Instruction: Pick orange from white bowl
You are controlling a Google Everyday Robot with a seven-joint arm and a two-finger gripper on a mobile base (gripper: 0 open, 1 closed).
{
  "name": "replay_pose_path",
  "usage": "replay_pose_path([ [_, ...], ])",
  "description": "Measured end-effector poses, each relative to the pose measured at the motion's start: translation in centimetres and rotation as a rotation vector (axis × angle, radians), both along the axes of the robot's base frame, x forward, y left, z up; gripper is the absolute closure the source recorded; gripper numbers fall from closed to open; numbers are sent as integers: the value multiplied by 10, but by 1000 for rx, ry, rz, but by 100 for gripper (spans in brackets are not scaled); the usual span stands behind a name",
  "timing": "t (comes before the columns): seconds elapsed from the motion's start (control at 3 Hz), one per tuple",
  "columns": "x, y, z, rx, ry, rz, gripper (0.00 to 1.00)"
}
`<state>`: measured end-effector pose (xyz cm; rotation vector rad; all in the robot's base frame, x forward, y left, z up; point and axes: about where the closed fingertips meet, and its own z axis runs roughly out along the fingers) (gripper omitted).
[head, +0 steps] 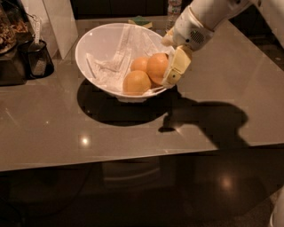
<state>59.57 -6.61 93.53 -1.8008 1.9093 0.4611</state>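
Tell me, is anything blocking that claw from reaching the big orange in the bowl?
Nothing visible does. The gripper is still coming down above the orange, over the right rim of the white bowl. The other two oranges lie to its left, away from the gripper.

Arm: smooth white moulded shell, rounded in section, lightly glossy.

Wrist housing: white and blocky with rounded corners. Its face carries a small patch of dark vent perforations.

Tool: pale cream-yellow, long and tapering, with faint panel seams and a duller finish than the white shell. It is located at the right rim of the wide glossy white bowl.

Rounded white body panel: visible at the lower right edge of the view.
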Motion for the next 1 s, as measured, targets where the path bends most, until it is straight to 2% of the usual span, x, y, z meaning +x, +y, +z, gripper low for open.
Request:
replay_pose_path([
  [0.33,12,4,-25,21,34,2,0],
  [0.67,23,16,-41,44,54,26,18],
  [1.0,25,18,-44,48,57,29,40],
])
